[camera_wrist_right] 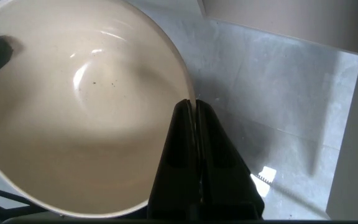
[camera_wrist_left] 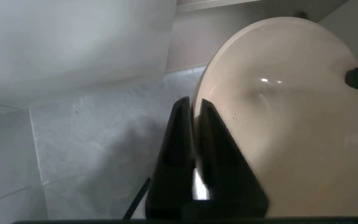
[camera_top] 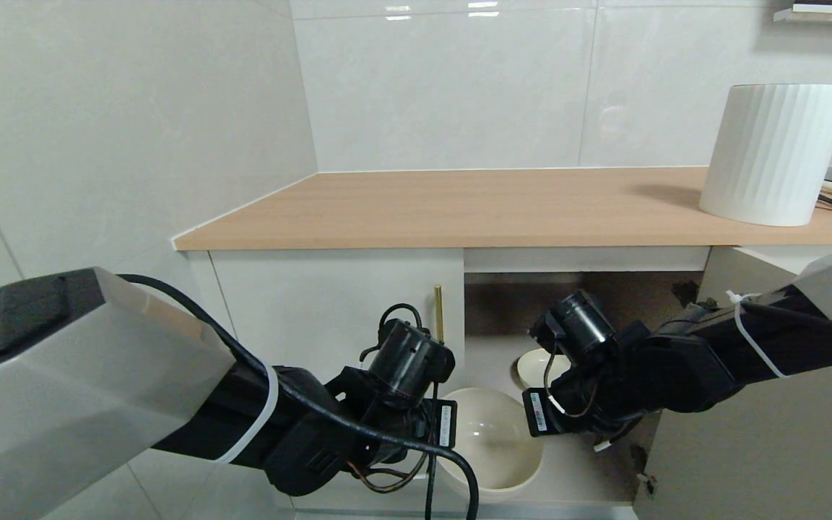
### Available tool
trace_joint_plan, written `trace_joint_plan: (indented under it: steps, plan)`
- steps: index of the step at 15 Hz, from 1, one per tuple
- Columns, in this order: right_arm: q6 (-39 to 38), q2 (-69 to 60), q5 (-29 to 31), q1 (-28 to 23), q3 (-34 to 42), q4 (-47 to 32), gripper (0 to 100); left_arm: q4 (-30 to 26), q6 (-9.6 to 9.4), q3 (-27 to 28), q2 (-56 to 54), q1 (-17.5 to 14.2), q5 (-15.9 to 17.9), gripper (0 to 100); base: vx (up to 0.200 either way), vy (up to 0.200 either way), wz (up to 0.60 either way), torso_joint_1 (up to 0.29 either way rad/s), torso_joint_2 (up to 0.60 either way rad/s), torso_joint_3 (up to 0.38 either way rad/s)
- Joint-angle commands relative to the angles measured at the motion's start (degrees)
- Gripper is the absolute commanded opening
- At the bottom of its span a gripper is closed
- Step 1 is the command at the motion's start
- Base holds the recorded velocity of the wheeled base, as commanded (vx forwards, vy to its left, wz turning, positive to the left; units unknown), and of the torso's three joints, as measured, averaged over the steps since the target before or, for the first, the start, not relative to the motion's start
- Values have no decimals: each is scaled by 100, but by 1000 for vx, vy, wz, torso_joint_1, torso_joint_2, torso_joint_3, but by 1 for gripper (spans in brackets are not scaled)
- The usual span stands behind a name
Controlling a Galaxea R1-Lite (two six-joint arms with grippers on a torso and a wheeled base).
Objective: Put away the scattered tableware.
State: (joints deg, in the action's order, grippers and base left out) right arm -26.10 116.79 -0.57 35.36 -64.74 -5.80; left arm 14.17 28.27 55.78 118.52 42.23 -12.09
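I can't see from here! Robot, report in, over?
Both shut on bowl rim: left end effector, right end effector. Held at open cabinet. Inside, farther back: small bowl.

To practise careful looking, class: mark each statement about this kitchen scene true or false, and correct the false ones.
1. The left gripper and the right gripper each clamp the rim of the large cream bowl. True.
2. The large cream bowl sits on the countertop. False: it is held low at the open cabinet beneath the countertop.
3. A smaller bowl is inside the cabinet. True.
4. The ribbed white container lies on its side. False: it stands upright on the countertop.
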Motion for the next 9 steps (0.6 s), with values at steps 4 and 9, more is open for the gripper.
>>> trace_joint_plan:
  steps: [4, 9]
  plan:
    - [0, 11, -13, 6, -3, 9, 0, 78, 3, -6, -22, 5, -12, 100, 0, 0, 0, 0, 0, 0]
    - [8, 143, 224, -91, 14, 194, 0, 157, 3, -33, -241, -22, -74, 100, 0, 0, 0, 0, 0, 0]
